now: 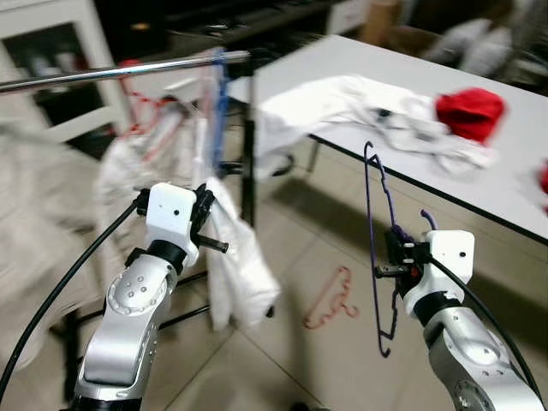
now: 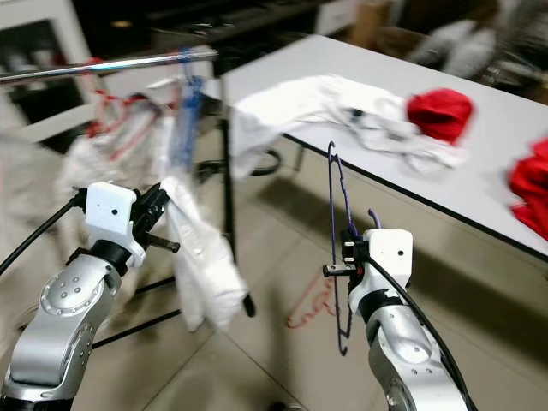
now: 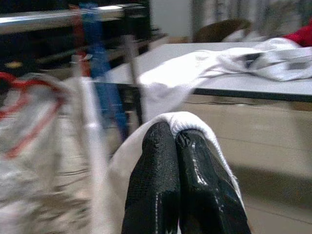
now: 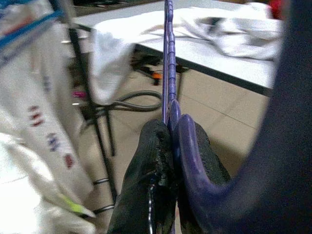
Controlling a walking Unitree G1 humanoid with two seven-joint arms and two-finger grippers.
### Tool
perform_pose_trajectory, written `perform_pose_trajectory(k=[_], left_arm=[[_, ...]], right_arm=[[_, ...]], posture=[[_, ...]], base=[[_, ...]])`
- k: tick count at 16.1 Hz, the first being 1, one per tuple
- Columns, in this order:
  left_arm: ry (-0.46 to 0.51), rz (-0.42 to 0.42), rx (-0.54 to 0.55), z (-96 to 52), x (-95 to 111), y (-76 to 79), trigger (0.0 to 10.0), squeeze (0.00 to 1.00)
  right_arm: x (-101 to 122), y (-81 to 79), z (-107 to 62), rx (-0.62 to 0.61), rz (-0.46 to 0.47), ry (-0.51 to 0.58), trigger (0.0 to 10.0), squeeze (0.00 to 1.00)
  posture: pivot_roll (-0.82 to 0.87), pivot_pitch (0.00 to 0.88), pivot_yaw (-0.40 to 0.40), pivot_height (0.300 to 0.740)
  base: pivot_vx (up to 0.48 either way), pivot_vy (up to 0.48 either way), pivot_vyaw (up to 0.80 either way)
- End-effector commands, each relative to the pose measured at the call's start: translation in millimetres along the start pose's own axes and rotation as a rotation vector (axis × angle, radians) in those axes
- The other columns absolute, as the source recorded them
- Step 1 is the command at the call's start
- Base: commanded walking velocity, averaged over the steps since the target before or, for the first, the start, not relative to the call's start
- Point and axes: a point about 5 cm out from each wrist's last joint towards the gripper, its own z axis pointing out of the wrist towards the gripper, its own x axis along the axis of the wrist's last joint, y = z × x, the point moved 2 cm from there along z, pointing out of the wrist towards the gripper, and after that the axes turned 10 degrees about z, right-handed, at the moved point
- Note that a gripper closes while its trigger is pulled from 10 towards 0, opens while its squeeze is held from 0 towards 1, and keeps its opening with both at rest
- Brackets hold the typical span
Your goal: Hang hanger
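A purple wire hanger [image 1: 377,214] stands upright in front of the table's edge, with my right gripper [image 1: 396,250] shut on its side; the right wrist view shows the hanger [image 4: 168,58] pinched between the fingertips [image 4: 156,146]. My left gripper [image 1: 207,216] is shut on a white garment [image 1: 238,265] that droops toward the floor, its cloth [image 3: 195,122] wrapped around the closed fingers [image 3: 156,165]. A silver clothes rail [image 1: 120,70] runs above the left arm, carrying a blue hanger [image 1: 219,98] and a red hanger [image 1: 145,107] with pale clothes.
A grey table [image 1: 514,180] at the right holds a heap of white clothes [image 1: 360,103] and a red cloth [image 1: 469,111]. A red hanger [image 1: 330,300] lies on the tiled floor between the arms. The rail's black upright [image 1: 248,163] stands behind the garment.
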Motion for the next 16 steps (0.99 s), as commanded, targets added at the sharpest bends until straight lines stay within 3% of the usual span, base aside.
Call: perform_pose_trajectory(k=[1, 7, 10, 13, 14, 16], left_arm=[[0.023, -0.008, -0.003, 0.7, 6.2, 2.5, 10.0, 0.00], [0.025, -0.020, -0.003, -0.5, 5.8, 6.6, 10.0, 0.00], [0.025, -0.010, -0.013, 2.2, 5.7, 7.8, 10.0, 0.00], [0.020, 0.000, -0.016, 5.7, 5.1, 6.9, 10.0, 0.00], [0.035, 0.057, -0.027, 7.8, 7.6, 7.7, 10.0, 0.00], [0.030, 0.048, -0.027, 9.5, 7.5, 8.2, 10.0, 0.00]], right_arm=[[5.4, 5.3, 2.1, -0.021, -0.016, 0.038, 10.0, 0.00], [6.8, 2.8, 6.7, 0.002, -0.044, 0.053, 10.0, 0.00], [-3.9, 4.7, 6.4, -0.009, -0.013, -0.007, 10.0, 0.00], [-6.2, 5.7, 6.4, -0.026, -0.008, -0.018, 10.0, 0.00], [-4.6, 3.8, 7.6, -0.021, -0.011, -0.007, 10.0, 0.00], [-3.3, 0.9, 8.7, -0.012, -0.012, 0.001, 10.0, 0.00]], posture=[[0.03, 0.001, -0.034, 0.740], [0.02, 0.000, -0.054, 0.740], [0.01, 0.000, -0.049, 0.740], [0.01, 0.000, -0.041, 0.740], [0.01, 0.000, -0.038, 0.740], [0.01, 0.000, -0.037, 0.740]], base=[[0.000, 0.000, -0.80], [0.000, 0.000, -0.80], [0.000, 0.000, -0.80], [0.000, 0.414, -0.80], [0.000, 0.000, -0.80], [0.000, -0.480, -0.80]])
